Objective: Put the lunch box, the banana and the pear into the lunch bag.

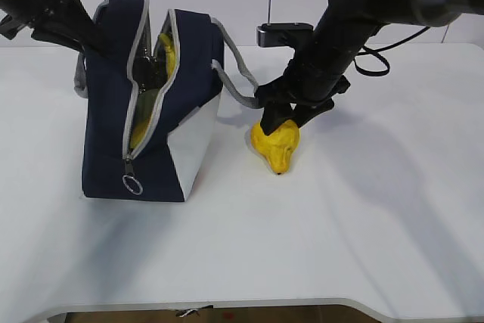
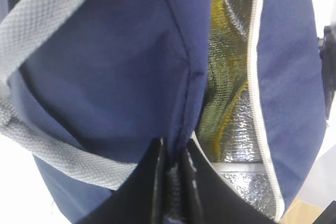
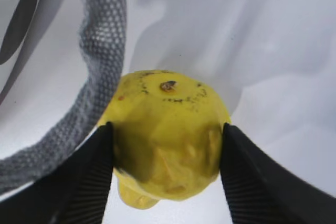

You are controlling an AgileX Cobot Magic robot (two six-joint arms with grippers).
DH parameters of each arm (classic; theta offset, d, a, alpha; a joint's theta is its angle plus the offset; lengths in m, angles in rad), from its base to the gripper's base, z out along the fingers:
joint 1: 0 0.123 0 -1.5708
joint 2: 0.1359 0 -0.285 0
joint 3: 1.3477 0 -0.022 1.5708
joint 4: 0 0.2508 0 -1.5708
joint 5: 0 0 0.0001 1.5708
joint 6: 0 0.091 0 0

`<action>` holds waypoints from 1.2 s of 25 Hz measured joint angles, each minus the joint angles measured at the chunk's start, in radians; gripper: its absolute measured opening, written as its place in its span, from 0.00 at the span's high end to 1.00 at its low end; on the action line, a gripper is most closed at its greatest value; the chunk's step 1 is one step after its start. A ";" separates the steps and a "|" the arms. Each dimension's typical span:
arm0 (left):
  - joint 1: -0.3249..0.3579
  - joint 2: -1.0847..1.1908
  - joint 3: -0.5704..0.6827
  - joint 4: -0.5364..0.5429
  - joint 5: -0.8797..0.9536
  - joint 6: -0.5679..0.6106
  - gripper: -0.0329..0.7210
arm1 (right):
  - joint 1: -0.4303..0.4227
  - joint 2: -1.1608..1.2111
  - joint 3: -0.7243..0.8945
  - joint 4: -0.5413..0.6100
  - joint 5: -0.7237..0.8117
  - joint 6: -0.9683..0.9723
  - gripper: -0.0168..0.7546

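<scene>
Lunch bag (image 1: 155, 104) stands on the white desk (image 1: 340, 247) toward its left rear, zip open along the top, ring pull (image 1: 132, 184) hanging low at the front end. Left gripper (image 1: 79, 32) sits at the bag's top rear-left edge; in the left wrist view its fingers (image 2: 157, 187) are together, clamped on a fold of the navy fabric, holding that side of the mouth up. Silver foil lining (image 2: 231, 129) shows through the opening w/ yellow visible inside; in the exterior view the banana (image 1: 168, 52) pokes up inside the bag near the top of the gap. A greenish shape shows lower in the opening, prob the lunch box (image 1: 147, 100), but can't tell for sure.

Pear (image 1: 277, 144) lies on the desk just right of the bag, roughly mid-desk, narrow end pointing toward the front edge. Right gripper (image 1: 283, 120) is down over it from above; in the right wrist view both fingers (image 3: 89, 177) touch the pear's (image 3: 168, 140) sides, one on each flank, pear resting on the desk surface. Grey webbing handle (image 3: 100, 66) of the bag loops across the desk just beside the pear, on the bag side, close to the left finger; can't tell if it touches
</scene>
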 joint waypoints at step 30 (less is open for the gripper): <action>0.000 0.000 0.000 0.000 0.002 0.000 0.92 | 0.000 -0.145 -0.087 -0.167 0.243 0.102 0.41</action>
